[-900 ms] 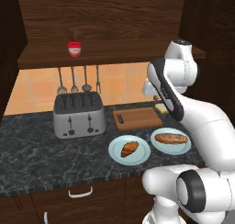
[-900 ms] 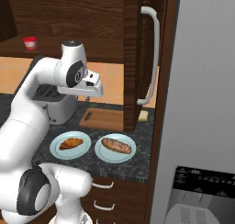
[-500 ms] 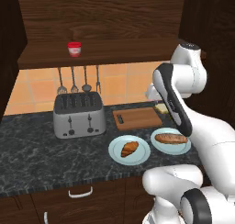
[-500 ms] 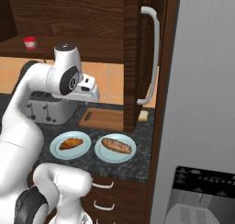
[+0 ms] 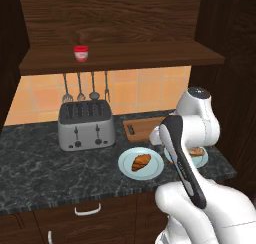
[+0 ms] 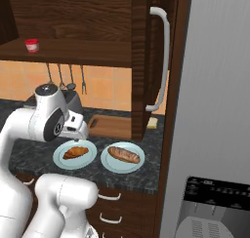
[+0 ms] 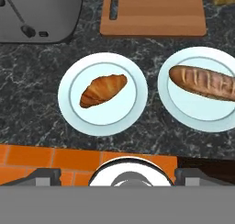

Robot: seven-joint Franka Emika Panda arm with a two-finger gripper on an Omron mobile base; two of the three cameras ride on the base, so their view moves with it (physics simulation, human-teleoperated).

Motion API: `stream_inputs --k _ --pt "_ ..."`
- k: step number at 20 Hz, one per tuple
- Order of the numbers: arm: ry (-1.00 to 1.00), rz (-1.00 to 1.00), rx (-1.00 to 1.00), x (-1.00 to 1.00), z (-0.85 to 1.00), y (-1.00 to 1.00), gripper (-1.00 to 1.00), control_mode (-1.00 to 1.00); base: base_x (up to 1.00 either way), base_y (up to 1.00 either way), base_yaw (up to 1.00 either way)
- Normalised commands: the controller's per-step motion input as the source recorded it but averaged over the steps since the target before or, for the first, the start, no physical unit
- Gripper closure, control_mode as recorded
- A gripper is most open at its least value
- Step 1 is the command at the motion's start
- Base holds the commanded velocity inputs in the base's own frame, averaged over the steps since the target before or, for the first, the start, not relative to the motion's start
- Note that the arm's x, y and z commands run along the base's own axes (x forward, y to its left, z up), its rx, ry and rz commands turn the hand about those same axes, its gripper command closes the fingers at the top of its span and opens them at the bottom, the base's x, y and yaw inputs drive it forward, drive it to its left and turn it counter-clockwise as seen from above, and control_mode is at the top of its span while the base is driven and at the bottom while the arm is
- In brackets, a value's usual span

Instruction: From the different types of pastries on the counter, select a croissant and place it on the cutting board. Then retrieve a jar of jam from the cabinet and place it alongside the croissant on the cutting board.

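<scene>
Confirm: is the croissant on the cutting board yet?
No, the croissant lies on a round light-blue plate, and the cutting board beyond it is bare.

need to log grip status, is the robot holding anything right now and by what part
Nothing is held: the croissant lies alone on its plate.

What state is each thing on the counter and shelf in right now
Croissant: lying on the left plate, not gripped.
Loaf: lying on the right plate.
Board: bare, nothing on it.
Bread slice: flat on the counter beside the board.
Jam jar: upright on the shelf, lid on.
Toaster: slots bare.
Gripper: fingers open, above the plates, holding nothing.
</scene>
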Motion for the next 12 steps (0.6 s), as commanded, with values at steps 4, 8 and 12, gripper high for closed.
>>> stream_inputs --k 4,8,12 --pt "0.04 -0.03 0.01 0.0 -0.24 0.37 -1.0 -1.0 0.0 0.0 0.0" --pt "0.13 -0.18 0.0 0.11 -0.61 0.53 -1.0 -1.0 0.0 0.0 0.0" --pt "0.02 -0.05 0.02 0.11 -0.12 0.1 -1.0 -1.0 0.0 0.0 0.0"
